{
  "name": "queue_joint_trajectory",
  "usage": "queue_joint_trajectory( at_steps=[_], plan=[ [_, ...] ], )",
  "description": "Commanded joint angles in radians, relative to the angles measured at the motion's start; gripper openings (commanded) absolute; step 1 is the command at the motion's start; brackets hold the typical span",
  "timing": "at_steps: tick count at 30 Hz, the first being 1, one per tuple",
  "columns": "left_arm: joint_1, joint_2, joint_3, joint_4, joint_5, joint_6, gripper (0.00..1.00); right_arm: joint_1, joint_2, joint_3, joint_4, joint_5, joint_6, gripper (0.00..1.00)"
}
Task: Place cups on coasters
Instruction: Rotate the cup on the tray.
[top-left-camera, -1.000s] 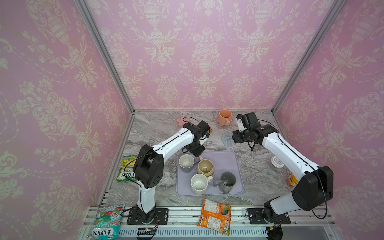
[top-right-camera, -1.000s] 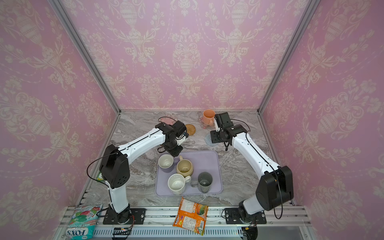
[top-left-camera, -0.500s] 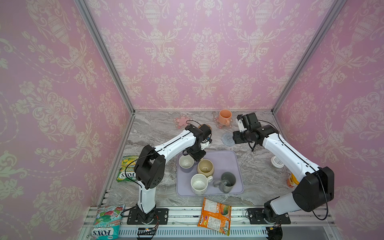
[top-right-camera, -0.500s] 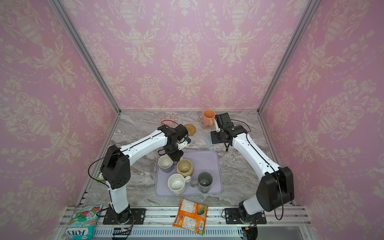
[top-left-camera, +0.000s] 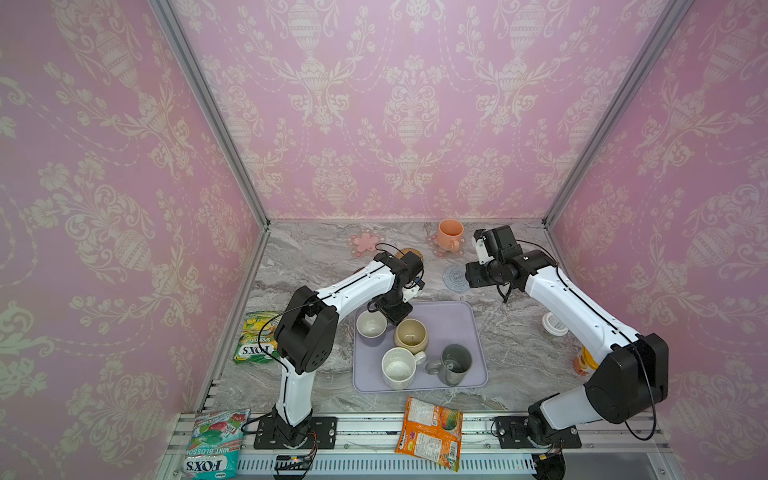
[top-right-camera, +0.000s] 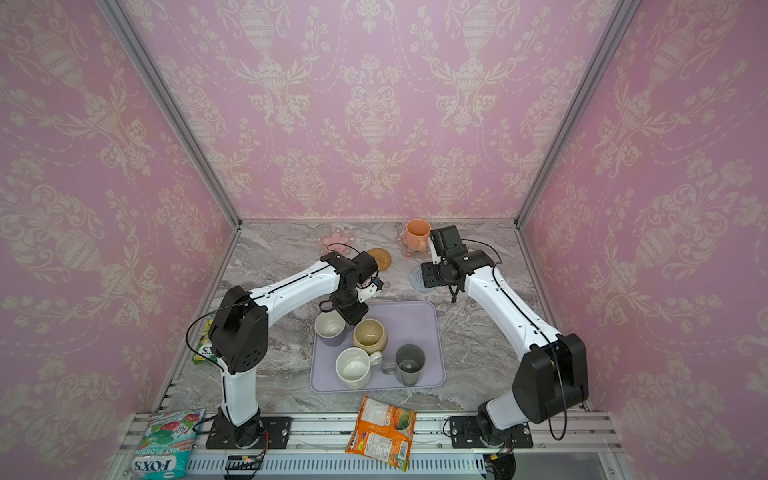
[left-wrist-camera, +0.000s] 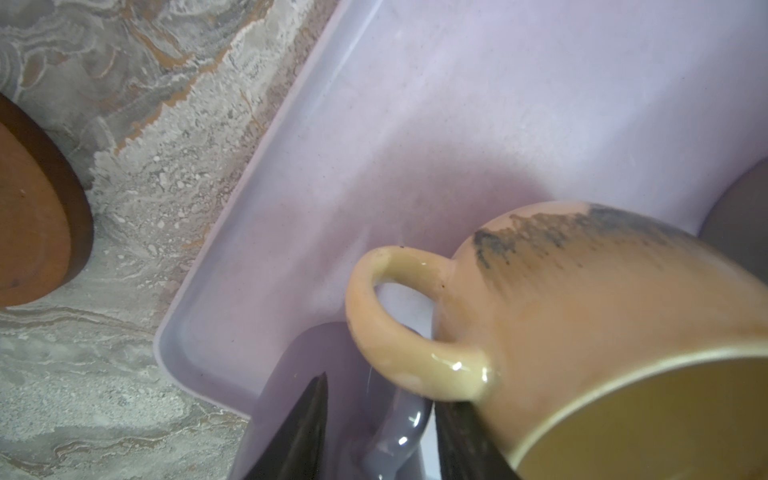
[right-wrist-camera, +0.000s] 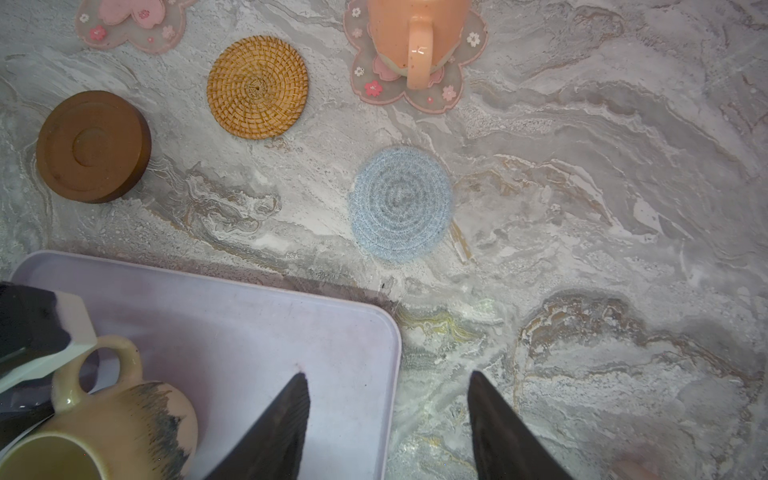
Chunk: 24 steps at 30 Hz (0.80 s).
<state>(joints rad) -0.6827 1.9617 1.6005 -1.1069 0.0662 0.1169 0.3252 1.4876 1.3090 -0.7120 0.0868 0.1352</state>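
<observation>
On the lavender tray (top-left-camera: 453, 316) stand a lavender cup (top-left-camera: 371, 324), a beige cup (top-left-camera: 411, 334), a speckled white cup (top-left-camera: 398, 368) and a dark grey cup (top-left-camera: 456, 363). My left gripper (left-wrist-camera: 382, 395) is open, its jaws either side of the lavender cup's handle (left-wrist-camera: 401, 432), close beside the beige cup (left-wrist-camera: 582, 316). A peach cup (top-left-camera: 451, 232) sits on a pink flower coaster (right-wrist-camera: 419, 89). The second flower coaster (top-left-camera: 365, 242), the rattan (right-wrist-camera: 257, 87), brown wooden (right-wrist-camera: 93, 145) and grey-blue (right-wrist-camera: 401, 203) coasters are bare. My right gripper (right-wrist-camera: 388, 388) hangs open and holds nothing, over the tray's far right corner.
A small white lid (top-left-camera: 555, 324) lies right of the tray under my right arm. A green candy bag (top-left-camera: 255, 343) lies left of the tray. A mint bag (top-left-camera: 214, 440) and an orange snack packet (top-left-camera: 430, 436) rest at the front rail.
My left gripper has lowered a little at the tray's far left corner, onto the lavender cup's handle. The right arm has hardly moved.
</observation>
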Motion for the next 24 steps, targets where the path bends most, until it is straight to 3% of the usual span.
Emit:
queue_joint_trajectory(
  at_steps=[1, 16, 24],
  plan=[
    [0.031, 0.017, 0.005, -0.016, 0.008, -0.031, 0.44, 0.002, -0.008, -0.002, -0.014, 0.014, 0.017, 0.63],
    [0.174, 0.041, 0.022, 0.034, 0.061, -0.217, 0.45, 0.002, -0.008, -0.016, -0.012, 0.016, 0.019, 0.63],
    [0.279, 0.001, -0.056, 0.097, 0.142, -0.345, 0.46, 0.001, -0.016, -0.03, -0.01, 0.025, 0.014, 0.63]
  ],
)
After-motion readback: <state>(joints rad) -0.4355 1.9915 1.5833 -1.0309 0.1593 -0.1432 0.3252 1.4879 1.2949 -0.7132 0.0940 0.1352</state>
